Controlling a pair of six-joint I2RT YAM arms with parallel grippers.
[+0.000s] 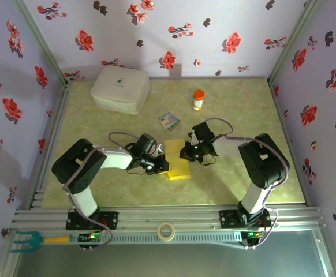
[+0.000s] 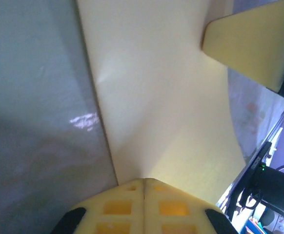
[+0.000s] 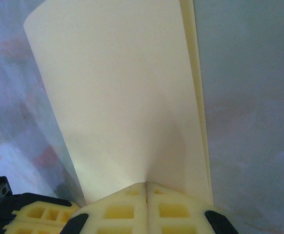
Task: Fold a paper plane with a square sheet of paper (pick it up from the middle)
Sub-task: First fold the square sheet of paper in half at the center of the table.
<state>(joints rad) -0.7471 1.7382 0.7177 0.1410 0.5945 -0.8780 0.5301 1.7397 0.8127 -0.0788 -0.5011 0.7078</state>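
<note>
The square sheet of paper is yellow and folded into a narrow strip, held over the table's middle between both arms. My left gripper is shut on its left edge, and the sheet runs away from the closed fingertips. My right gripper is shut on the opposite edge. In the right wrist view the paper shows a doubled layer along its right side, pinched at the closed tips. The left gripper's fingers show at the lower left there.
A white box stands at the back left. An orange-capped bottle and a small colourful packet are behind the paper. A tape roll and a green tool rest on the near rail.
</note>
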